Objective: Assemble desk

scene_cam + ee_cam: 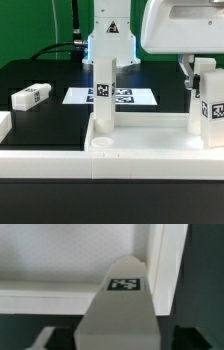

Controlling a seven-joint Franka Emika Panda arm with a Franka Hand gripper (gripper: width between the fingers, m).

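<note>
White leg stands between the end effector's parted jaws (gap visible).

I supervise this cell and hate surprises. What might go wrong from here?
1. The hand flanks the leg on the exterior view's right. Whether it grips is unclear, so a loose hold might let it tilt at the desk top's corner.
2. Pulling away, the hand might knock the middle leg standing nearby.
</note>
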